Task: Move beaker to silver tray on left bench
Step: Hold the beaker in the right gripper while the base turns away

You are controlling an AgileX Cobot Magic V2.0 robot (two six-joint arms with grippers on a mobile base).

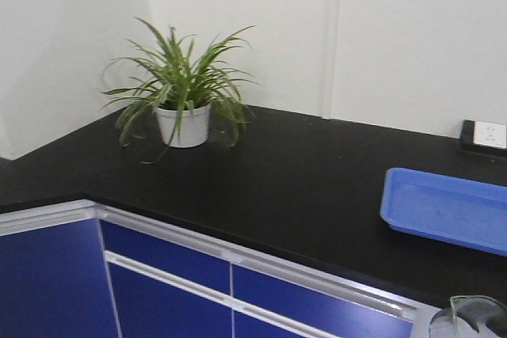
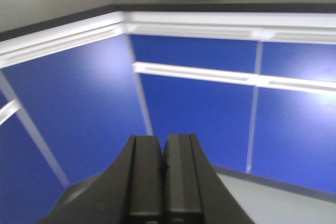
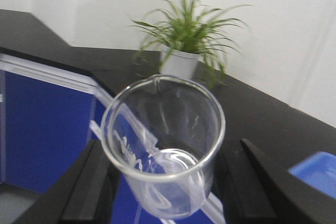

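Right gripper point(image 3: 170, 148): jaws clamped on the beaker point(image 3: 163, 150), which is upright, looks empty, and has its spout on the far rim. The beaker hangs in the air off the bench's front edge, over the blue cabinet fronts point(image 1: 166, 255), and shows only at the bottom right of the front view.

Left gripper point(image 2: 164, 141): jaws pressed together with nothing between them, low down and pointed at the cabinet fronts, grey floor point(image 2: 283, 203) below.

The bench point(image 1: 301, 180) is matte black and wraps round an inner corner under a white wall point(image 1: 396, 29). A potted plant point(image 1: 181, 85) in a white pot sits near the back corner. A blue tray point(image 1: 444, 211) lies at the right end, and a wall socket point(image 1: 487, 134) sits at the back edge just behind it.
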